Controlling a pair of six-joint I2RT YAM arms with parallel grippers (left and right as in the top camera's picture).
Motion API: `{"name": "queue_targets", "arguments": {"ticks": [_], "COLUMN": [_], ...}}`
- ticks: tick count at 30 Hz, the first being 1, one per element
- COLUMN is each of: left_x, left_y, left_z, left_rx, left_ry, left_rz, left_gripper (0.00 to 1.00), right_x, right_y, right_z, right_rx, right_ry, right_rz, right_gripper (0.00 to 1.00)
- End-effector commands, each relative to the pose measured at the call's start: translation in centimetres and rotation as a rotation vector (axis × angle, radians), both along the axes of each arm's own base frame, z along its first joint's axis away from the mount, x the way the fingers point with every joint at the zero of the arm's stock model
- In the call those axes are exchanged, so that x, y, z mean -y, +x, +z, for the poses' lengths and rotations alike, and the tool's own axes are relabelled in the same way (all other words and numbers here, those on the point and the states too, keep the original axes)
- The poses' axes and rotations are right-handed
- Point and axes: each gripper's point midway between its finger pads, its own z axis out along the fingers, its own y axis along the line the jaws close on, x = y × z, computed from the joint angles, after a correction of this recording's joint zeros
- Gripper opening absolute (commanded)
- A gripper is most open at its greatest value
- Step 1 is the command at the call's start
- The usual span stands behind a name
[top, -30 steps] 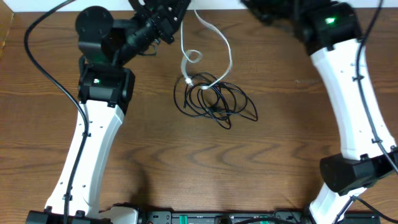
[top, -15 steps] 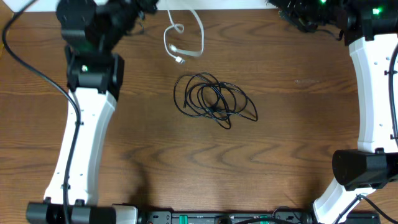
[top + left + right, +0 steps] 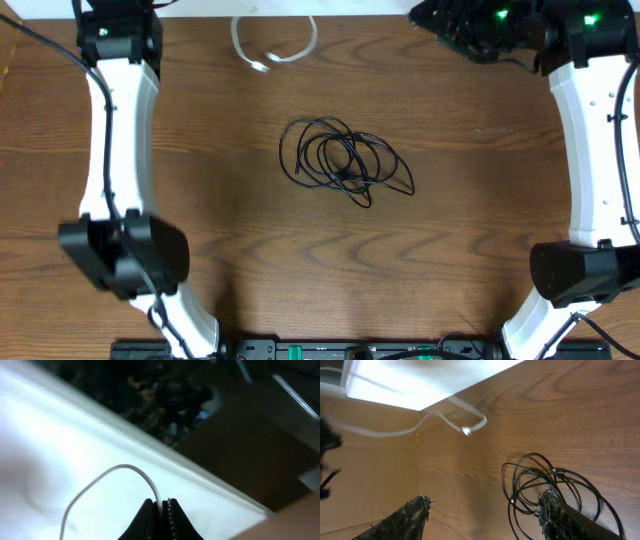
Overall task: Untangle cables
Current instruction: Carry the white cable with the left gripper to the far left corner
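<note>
The white cable hangs from my left gripper at the table's far edge, its plug pointing forward, apart from the black cables. The black cables sit in a tangled coil at the table's middle. My left gripper is shut on the white cable, which arcs up and left from its tips over a white surface; in the overhead view this gripper is past the top edge. My right gripper stands open and empty in the air, with the black coil beneath its right finger and the white cable farther off.
A white surface borders the table's far edge. The left arm stretches along the left side and the right arm along the right. Equipment lines the front edge.
The left arm swung back and to the left, dragging the white cable off the black coil to the far edge. The right arm drew back toward the far right corner.
</note>
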Motion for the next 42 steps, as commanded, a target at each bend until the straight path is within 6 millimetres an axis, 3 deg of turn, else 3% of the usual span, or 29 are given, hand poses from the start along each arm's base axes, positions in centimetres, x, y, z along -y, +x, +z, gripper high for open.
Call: {"name": "queue_targets", "arguments": {"ticks": [1,3,7,15,18,26,32,33,34,35,36,37,42], "left_x": [-1.8,-2.2,-1.8,1.7,1.0,-9.5,-21.2,-23.7,-25.8,-28.3,-30.8,-32.2,-38.8], "left_y": [2.0,3.0,3.9,3.9,4.1,5.4,5.6,5.3,4.8,4.1,3.0,2.3,-2.2], "left_z": [-2.2,-4.1,-5.4,-4.5,-4.7,-9.1,-15.5,-16.4,-17.0,-17.7,-18.4,-18.9,-21.4], "left_rx": [-0.012,-0.04,-0.045,0.014,0.017,-0.066,-0.164,-0.179,-0.191,-0.212,-0.244,-0.267,-0.404], "left_ry": [0.014,0.001,0.002,0.009,0.038,0.206,0.326,0.375,0.419,0.466,0.504,0.523,0.538], "left_rz": [0.031,0.036,0.027,-0.039,-0.004,0.256,0.484,0.536,0.581,0.634,0.677,0.696,0.77], "left_gripper": [0.08,0.08,0.07,0.07,0.07,0.07,0.08,0.15,0.33,0.55,0.92,0.98,0.99], "right_x": [-0.5,-0.8,-1.2,-2.9,-3.4,-3.3,-3.0,-2.9,-2.9,-2.8,-2.7,-2.6,-2.4], "right_y": [-0.2,-0.4,-0.9,-1.4,-1.6,-2.9,-4.2,-4.5,-4.7,-5.0,-5.3,-5.5,-5.7], "right_z": [-0.1,-0.5,-1.2,-1.7,-1.8,-3.1,-4.1,-4.3,-4.4,-4.6,-4.8,-4.9,-5.1], "right_rx": [0.025,0.018,-0.001,0.011,0.014,-0.044,-0.111,-0.125,-0.135,-0.148,-0.163,-0.17,-0.182], "right_ry": [-0.054,-0.086,-0.125,-0.192,-0.206,-0.261,-0.279,-0.284,-0.288,-0.292,-0.298,-0.302,-0.316], "right_rz": [0.006,-0.002,-0.007,-0.001,0.002,0.001,0.014,0.016,0.018,0.019,0.021,0.02,0.016], "right_gripper": [0.69,0.69,0.71,0.75,0.76,0.77,0.76,0.76,0.77,0.77,0.77,0.77,0.78]}}
